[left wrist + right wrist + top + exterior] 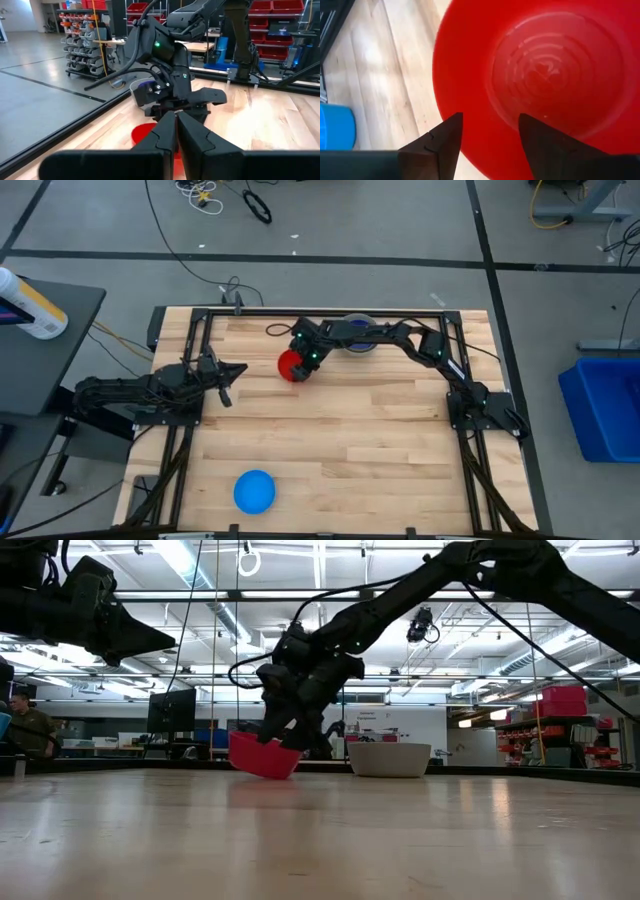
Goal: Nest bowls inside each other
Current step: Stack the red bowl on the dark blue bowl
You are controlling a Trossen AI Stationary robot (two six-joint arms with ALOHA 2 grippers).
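Note:
A red bowl (288,366) sits tilted on the wooden table, left of centre toward the far side, with its bottom (265,774) on the wood. My right gripper (306,360) is open over it and slants down. One finger stands inside the bowl and the other at its rim. A grey bowl (388,758) stands upright behind it, under my right arm (400,335). A light blue bowl (255,491) lies near the front edge. My left gripper (176,131) is shut and level at the table's left side, holding nothing. My right gripper straddles the red bowl's rim (470,162) from above, slanting down. One finger (542,145) is inside the bowl and the other (445,142) is over the rim's outer side. A wide gap shows between them. Whether either finger touches the bowl I cannot tell.
A black frame (330,312) runs along the table's far edge and both sides. Bare wood (360,440) lies between the red bowl and the front edge. A blue bin (610,405) stands on the floor to the right.

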